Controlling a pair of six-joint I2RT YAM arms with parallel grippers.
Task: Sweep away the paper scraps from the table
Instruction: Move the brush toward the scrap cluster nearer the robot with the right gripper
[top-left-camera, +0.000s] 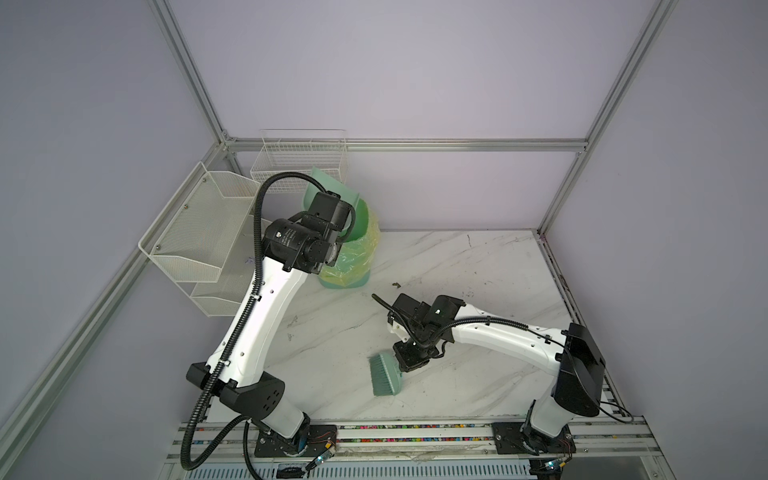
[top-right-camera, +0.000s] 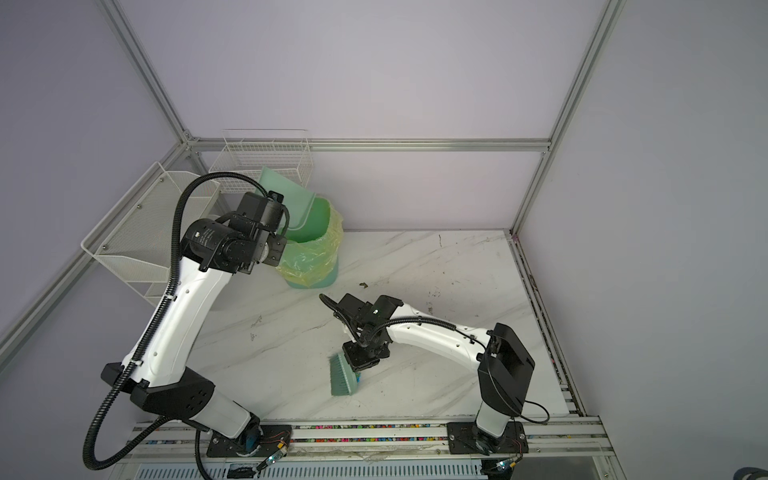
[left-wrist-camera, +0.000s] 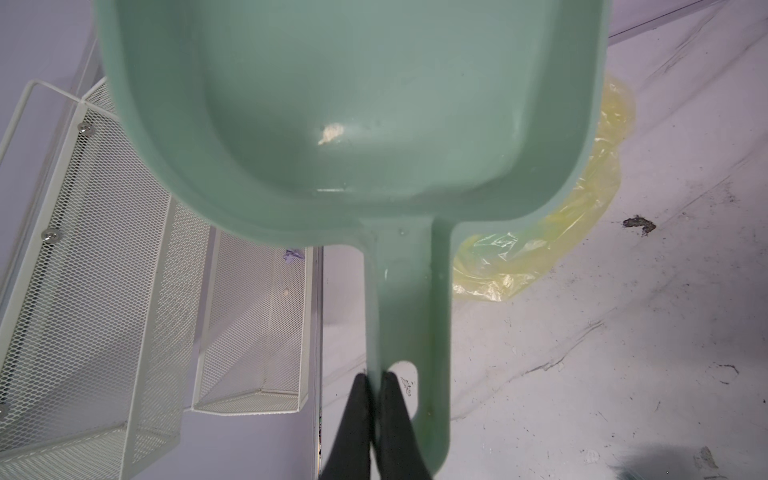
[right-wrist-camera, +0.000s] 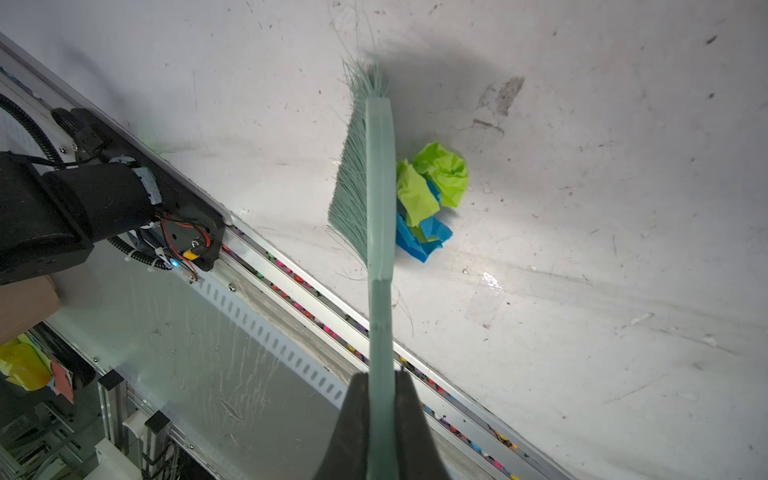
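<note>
My left gripper (left-wrist-camera: 376, 380) grips the dustpan (left-wrist-camera: 332, 104) (looks empty), my right gripper (right-wrist-camera: 380, 378) the brush (right-wrist-camera: 379, 187); I'd sweep mid-frame scraps (right-wrist-camera: 432, 183) slowly.

My scuffed marble table (top-left-camera: 478, 266) bears a bag-lined bin (top-left-camera: 353, 266) ahead of my left jaws and paper scraps (right-wrist-camera: 432, 195) just ahead of my right jaws

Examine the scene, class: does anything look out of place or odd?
Yes. A clump of paper scraps lies on the table beside the brush, while the dustpan is far off, tipped into the bin and apparently empty. Coloured bits also line the front rail.
</note>
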